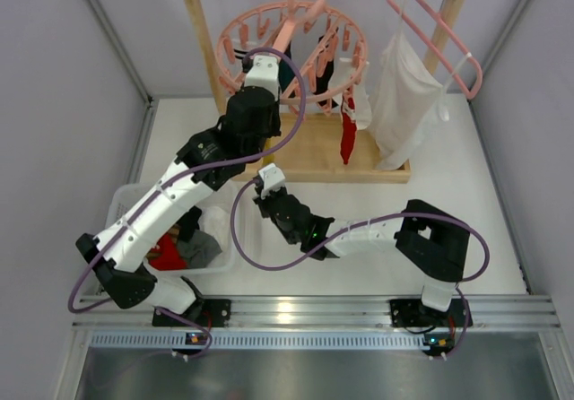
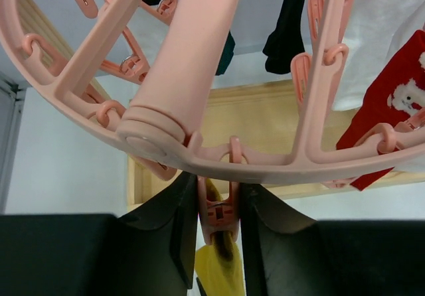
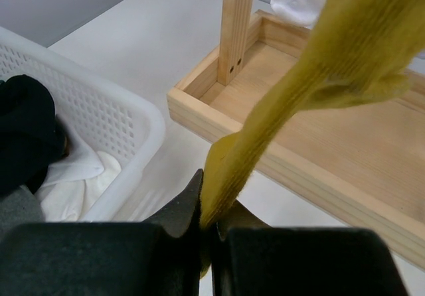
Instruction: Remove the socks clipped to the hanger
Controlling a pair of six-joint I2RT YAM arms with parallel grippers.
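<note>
- Right now I'm partway through freeing the yellow sock [image 3: 319, 64] from the hanger [image 2: 279, 166], which hangs over the middle of the table's far edge.
- My left claw [image 2: 219, 200] is up under the ring, its fingers pressed against both sides of the clip [image 2: 218, 213] that holds the sock's top end. I can't tell whether the clip has opened.
- My right claw [image 3: 211, 206] is lower, nearer the table's middle, pinching the sock's bottom end; the fabric runs taut between the two claws.
- Next, I judge, the left claw must squeeze hard enough to spread the clip while the right one draws the sock down and toward me.
- Once it's free, I'd carry it to the basket [image 3: 126, 120] at the near left corner, staying clear of the wooden stand [image 3: 279, 170].
- A red-and-white sock [image 1: 348, 135] and a black sock [image 2: 285, 24] hang clipped, so more remains.
</note>
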